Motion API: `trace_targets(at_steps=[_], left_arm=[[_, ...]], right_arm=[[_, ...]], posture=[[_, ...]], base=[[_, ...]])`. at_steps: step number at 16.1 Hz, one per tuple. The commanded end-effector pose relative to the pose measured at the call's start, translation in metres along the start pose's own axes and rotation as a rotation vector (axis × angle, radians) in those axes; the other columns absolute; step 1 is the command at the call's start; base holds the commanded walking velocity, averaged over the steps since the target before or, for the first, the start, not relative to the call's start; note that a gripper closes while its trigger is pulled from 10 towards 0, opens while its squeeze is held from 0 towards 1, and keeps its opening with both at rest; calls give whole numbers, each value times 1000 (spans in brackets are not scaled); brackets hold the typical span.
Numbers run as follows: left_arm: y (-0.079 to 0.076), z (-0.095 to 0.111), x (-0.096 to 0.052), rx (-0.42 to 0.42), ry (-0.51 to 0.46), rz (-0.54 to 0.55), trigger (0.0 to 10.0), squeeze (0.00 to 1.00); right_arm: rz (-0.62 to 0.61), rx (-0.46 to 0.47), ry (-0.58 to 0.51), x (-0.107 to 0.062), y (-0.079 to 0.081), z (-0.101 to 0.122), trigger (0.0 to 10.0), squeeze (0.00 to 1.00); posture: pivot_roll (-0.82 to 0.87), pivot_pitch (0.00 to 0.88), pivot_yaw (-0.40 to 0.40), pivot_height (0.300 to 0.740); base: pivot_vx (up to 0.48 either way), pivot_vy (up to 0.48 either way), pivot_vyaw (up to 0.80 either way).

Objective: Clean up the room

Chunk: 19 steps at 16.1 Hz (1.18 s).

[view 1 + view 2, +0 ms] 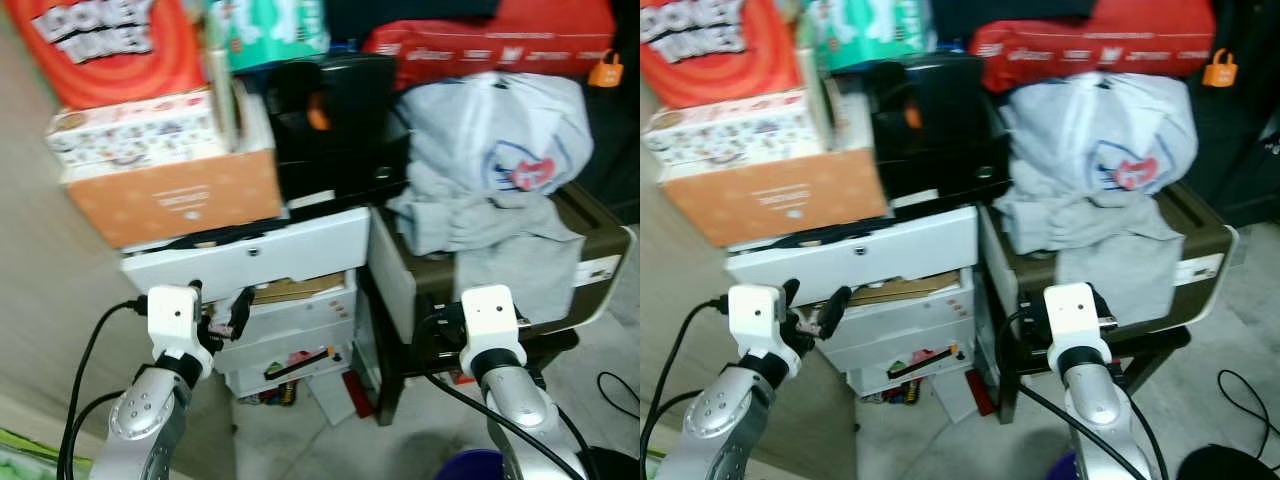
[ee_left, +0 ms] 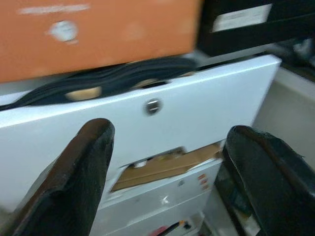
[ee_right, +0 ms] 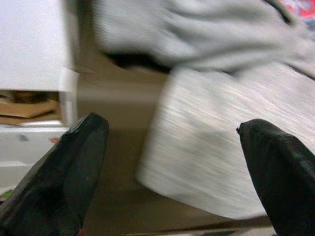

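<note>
facing grey clothes (image 1: 500, 170), tools apart

Right gripper (image 3: 172, 172) fingers spread wide — grey garment (image 3: 216, 162) draped over brown box (image 3: 123, 147) — blurred.

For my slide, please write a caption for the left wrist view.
Open left gripper facing a pulled-out white drawer beneath an orange box.
</note>
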<state>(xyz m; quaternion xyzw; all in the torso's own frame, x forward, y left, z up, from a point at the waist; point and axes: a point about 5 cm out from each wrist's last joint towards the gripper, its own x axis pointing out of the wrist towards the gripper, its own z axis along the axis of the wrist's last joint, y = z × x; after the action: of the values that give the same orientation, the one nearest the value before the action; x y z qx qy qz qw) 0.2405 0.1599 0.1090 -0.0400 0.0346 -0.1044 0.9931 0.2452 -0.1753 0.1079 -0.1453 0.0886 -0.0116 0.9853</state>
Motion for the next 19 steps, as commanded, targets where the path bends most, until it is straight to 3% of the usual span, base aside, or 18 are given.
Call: trace_targets(at_steps=[1,16,19], left_arm=[[-3,-1,-1,-4,6,-9,10000,0],[-2,-2,0,-1,13,-1,10000,0],[-2,-1,0,0,14,-3,10000,0]], right_arm=[[-13,-7,7,-2,-5,-1,10000,0],[-14,-5,-9,-2,-5,1,10000,0],[-13,-27,-24,-2,-5,4,10000,0]], posture=[[-230,108,73,740],[-232,104,74,740],[-233,106,75,740]], base=[[0,0,0],[0,0,0],[0,0,800]])
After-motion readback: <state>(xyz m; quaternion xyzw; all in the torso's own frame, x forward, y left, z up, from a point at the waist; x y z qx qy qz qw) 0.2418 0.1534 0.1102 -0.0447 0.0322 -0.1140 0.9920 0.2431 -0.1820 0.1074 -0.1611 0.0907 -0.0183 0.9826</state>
